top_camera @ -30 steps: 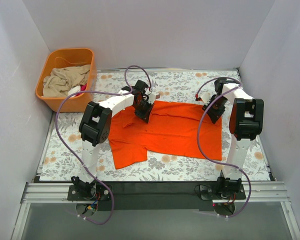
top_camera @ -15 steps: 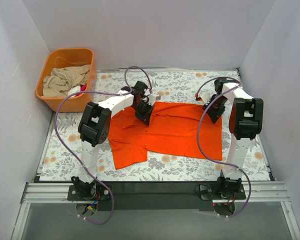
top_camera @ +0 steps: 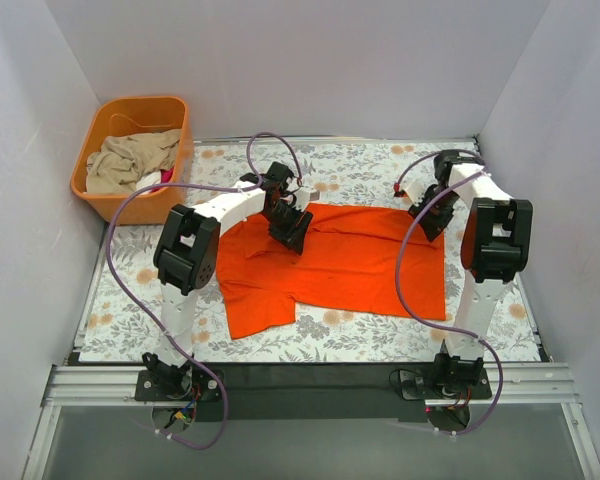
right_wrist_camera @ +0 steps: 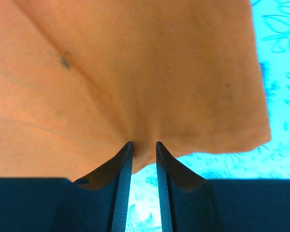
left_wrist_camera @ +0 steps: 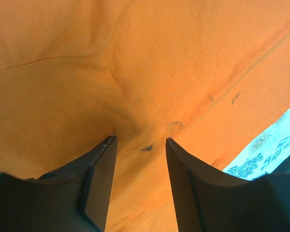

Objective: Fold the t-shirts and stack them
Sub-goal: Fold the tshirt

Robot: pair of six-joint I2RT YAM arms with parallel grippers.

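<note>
A plain orange-red t-shirt (top_camera: 350, 265) lies spread flat on the floral tablecloth (top_camera: 360, 165), one sleeve toward the front left. My left gripper (top_camera: 292, 232) is down on its back left part. In the left wrist view the left gripper (left_wrist_camera: 140, 140) is open, with the cloth (left_wrist_camera: 159, 58) puckered between its fingertips. My right gripper (top_camera: 423, 222) is at the shirt's back right corner. In the right wrist view the right gripper (right_wrist_camera: 143, 143) is nearly closed, its fingertips still apart at the shirt's edge (right_wrist_camera: 135, 72).
An orange plastic tub (top_camera: 140, 100) stands at the back left and holds crumpled beige cloth (top_camera: 130, 160) with a bit of pink beside it. Grey walls close in three sides. The arm bases and a black rail run along the near edge.
Both grippers have shifted only slightly at the shirt's back edge. The shirt lies in the same place.
</note>
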